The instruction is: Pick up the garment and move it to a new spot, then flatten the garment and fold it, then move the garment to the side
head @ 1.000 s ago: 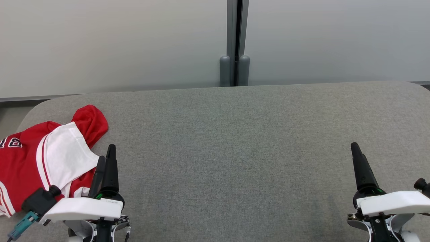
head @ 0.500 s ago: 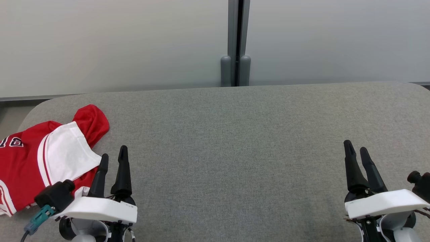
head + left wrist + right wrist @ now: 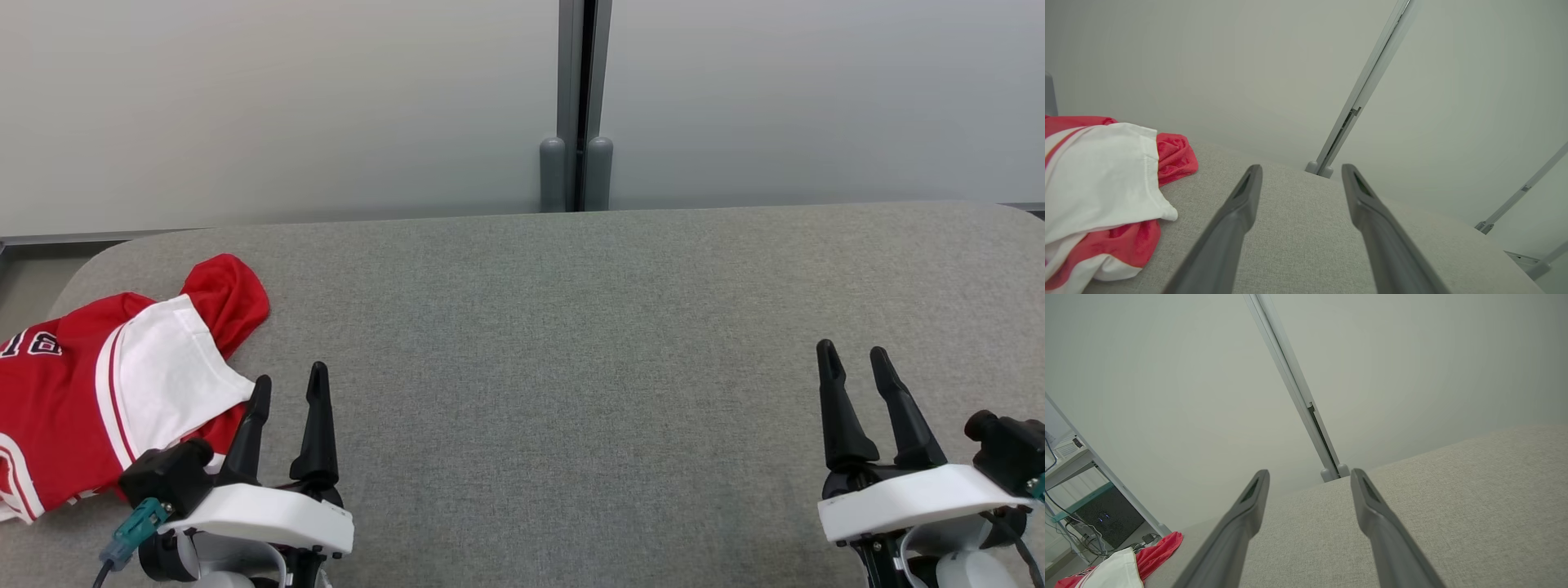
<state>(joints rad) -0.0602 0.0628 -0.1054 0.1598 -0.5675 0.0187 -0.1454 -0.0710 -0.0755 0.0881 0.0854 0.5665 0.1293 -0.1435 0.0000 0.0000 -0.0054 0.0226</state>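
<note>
Garment point(image 3: 122, 384) heaped just left of spread left fingers point(image 3: 251, 425), not touching

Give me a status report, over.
Left end effector open, right end effector open, both empty. Jersey crumpled on table, far left. Nothing in the way.

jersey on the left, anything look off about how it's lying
Yes. The jersey lies crumpled at the far left of the table, not flat: a white panel is folded over the red, a red part is bunched up behind it, and it runs off the head view's left edge. The open left hand is beside it, holding nothing.
</note>
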